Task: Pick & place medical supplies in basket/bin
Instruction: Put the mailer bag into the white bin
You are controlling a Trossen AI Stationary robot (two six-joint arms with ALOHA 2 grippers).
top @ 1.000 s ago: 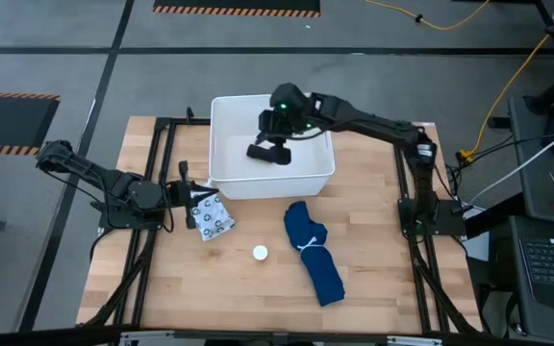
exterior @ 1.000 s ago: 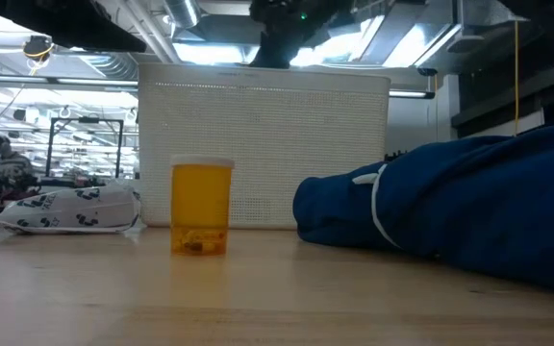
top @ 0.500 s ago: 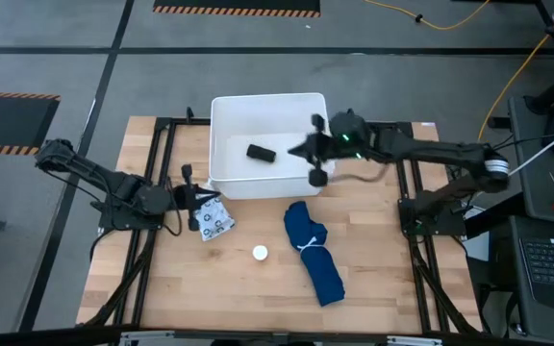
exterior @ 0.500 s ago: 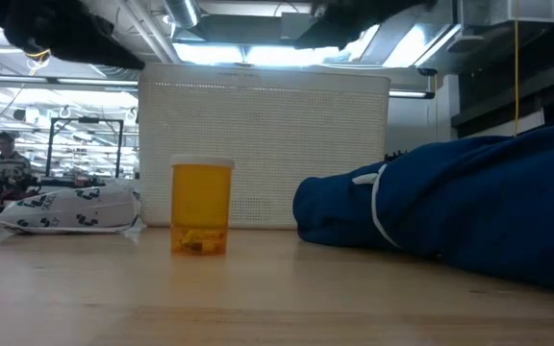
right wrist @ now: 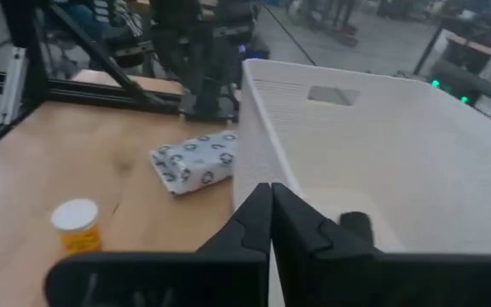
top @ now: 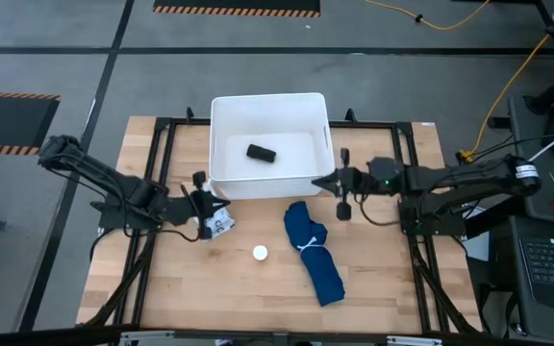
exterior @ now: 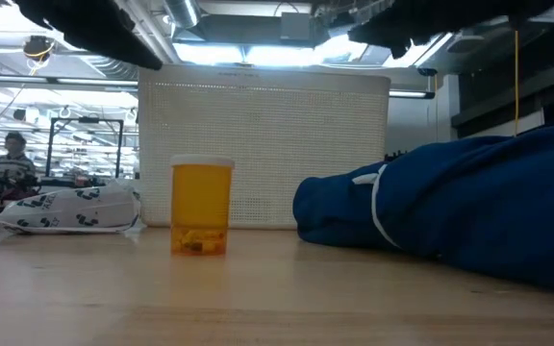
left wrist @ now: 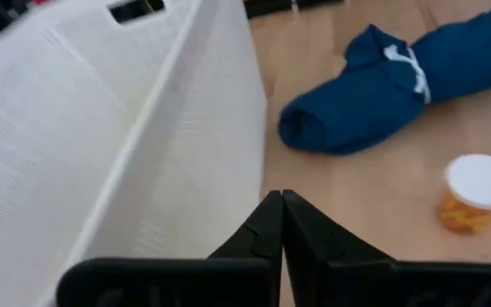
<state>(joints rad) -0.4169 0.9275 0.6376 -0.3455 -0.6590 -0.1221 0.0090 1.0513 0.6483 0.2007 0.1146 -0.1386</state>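
Note:
The white tub (top: 216,144) stands at the far middle of the table, with a small dark object (top: 261,152) lying inside it. The long dark-blue bundle (top: 314,252), tied with a white band, lies on the table near the tub's right side. A small amber bottle with a white cap (top: 260,253) stands upright to its left. The patterned packet (top: 223,224) lies flat by the tub's near left corner. My left gripper (top: 212,204) hovers shut high over the packet. My right gripper (top: 321,181) is shut, in the air at the tub's near right corner.
Black frame rails run along the table's left and right sides under both arms. In the low view the tub wall (exterior: 263,144) rises behind the bottle (exterior: 201,207) and the bundle's left end. Bare wood lies along the near edge.
My right gripper has left the inside of the tub, swinging toward the table's right and near side to the tub's near right corner; the dark object stays lying in the tub. My left gripper has moved right, toward the packet. The packet, bottle and bundle have not moved.

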